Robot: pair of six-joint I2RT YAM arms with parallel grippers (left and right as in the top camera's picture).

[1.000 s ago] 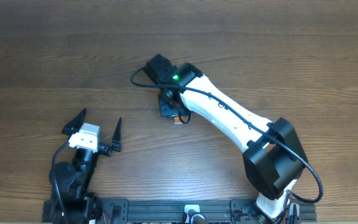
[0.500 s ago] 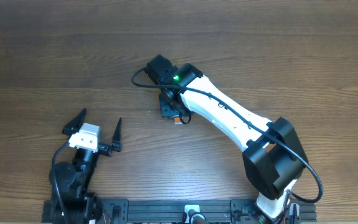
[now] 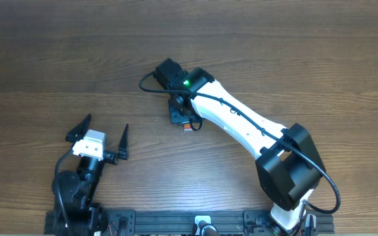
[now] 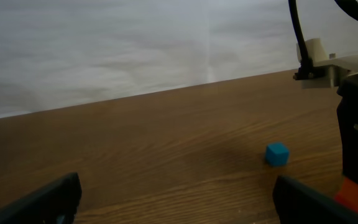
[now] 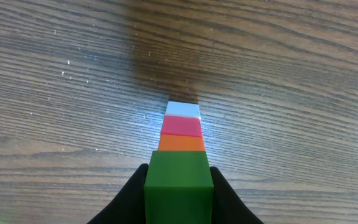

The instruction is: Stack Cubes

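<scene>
stack (image 3: 188, 126) — mostly hidden, green cube (image 5: 179, 186) cropped

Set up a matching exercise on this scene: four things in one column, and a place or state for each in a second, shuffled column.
Column one:
1. green cube
2. orange cube
3. blue cube
4. left gripper

Column two:
A. open, holding nothing
B. standing alone on the table
C. between the fingers of the right gripper, topmost
D. directly beneath the green cube

Pairs: 1-C, 2-D, 3-B, 4-A
</scene>
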